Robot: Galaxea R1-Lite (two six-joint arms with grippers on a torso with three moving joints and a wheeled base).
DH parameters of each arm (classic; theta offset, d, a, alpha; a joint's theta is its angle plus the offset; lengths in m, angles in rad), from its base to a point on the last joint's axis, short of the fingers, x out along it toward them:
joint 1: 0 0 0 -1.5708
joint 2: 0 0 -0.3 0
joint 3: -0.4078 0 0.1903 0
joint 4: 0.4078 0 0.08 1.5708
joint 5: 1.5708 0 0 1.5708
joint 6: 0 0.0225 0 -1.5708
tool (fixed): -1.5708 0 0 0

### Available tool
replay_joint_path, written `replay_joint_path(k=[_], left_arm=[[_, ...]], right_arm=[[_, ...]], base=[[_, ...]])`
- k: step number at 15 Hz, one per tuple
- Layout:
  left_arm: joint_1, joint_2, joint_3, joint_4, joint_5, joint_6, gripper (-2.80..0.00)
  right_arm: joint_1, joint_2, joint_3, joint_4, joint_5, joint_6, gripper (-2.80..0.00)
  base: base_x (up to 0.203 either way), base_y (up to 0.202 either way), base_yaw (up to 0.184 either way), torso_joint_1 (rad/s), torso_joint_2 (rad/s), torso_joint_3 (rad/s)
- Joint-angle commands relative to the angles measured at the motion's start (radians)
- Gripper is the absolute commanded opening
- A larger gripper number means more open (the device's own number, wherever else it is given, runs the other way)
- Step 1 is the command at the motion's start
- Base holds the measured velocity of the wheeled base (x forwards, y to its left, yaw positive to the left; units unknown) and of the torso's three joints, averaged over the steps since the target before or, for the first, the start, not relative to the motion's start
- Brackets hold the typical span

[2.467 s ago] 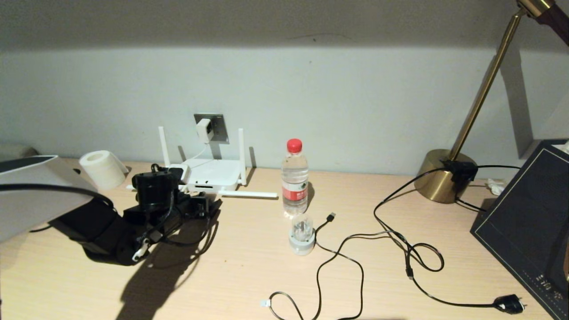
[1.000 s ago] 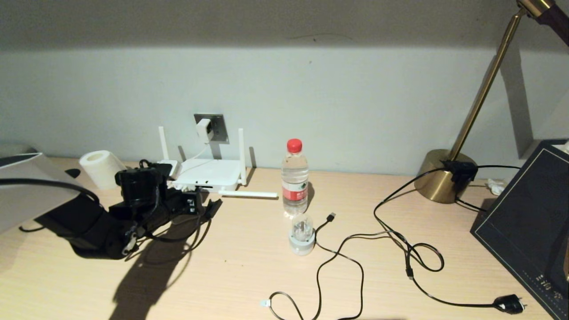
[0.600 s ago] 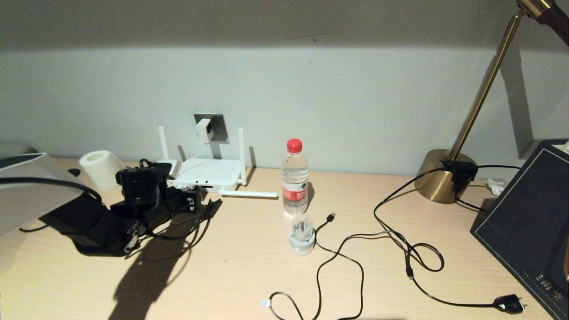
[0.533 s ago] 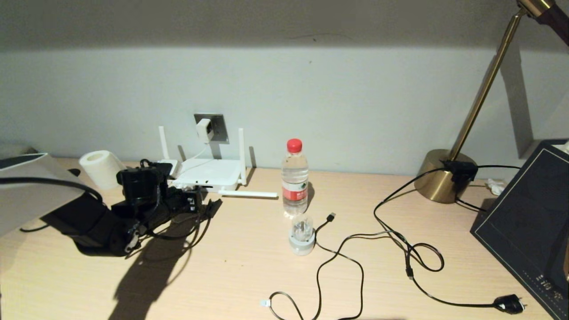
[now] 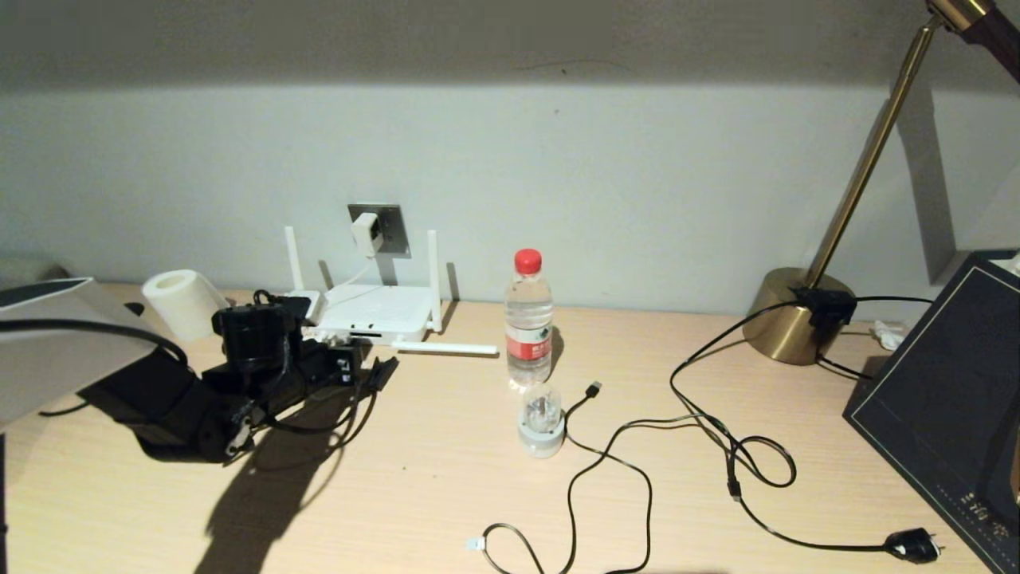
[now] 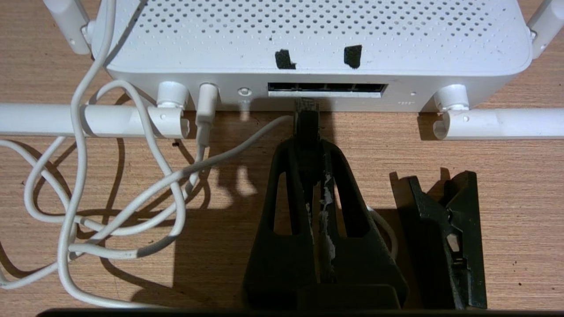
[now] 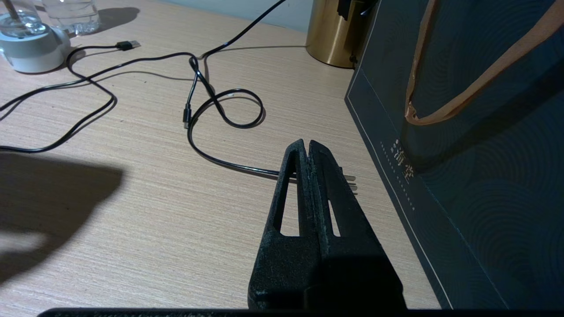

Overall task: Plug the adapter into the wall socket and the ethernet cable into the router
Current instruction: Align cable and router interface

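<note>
The white router [image 5: 374,312] sits against the wall, its dark port row [image 6: 326,87] facing my left gripper [image 6: 310,145]. That gripper [image 5: 351,368] is shut on the ethernet cable's connector [image 6: 306,115]. The connector's tip sits just in front of the port row, slightly below it in the left wrist view. The white ethernet cable trails off to the left. The white adapter [image 5: 365,233] sits in the grey wall socket [image 5: 390,231], and its thin white cord [image 6: 132,189] loops beside the router. My right gripper [image 7: 306,147] is shut and empty, low over the table.
A toilet roll [image 5: 182,303], a water bottle [image 5: 528,319], a clear-domed gadget [image 5: 541,418], a thin USB cable [image 5: 594,389] and a brass lamp [image 5: 797,315] stand on the desk. The lamp cord's plug [image 7: 352,180] lies by a dark bag [image 7: 462,154].
The left arm moved left along the router's front with the cable, then crept slightly back right. The right arm has not moved.
</note>
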Motion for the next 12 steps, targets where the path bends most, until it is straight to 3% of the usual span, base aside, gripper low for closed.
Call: replay_joint_path(k=[1, 12], left_arm=[[0.0, 0.001, 0.004, -0.005, 0.0, -0.003, -2.8], [0.003, -0.005, 0.004, -0.008, 0.0, -0.015, -2.8]], right_arm=[[0.0, 0.002, 0.012, -0.001, 0.001, -0.001, -2.8], [0.0, 0.002, 0.012, -0.001, 0.001, -0.001, -2.8]], base=[[0.0, 0.0, 0.0, 0.0, 0.0, 0.0], [0.0, 0.0, 0.0, 0.0, 0.0, 0.0]])
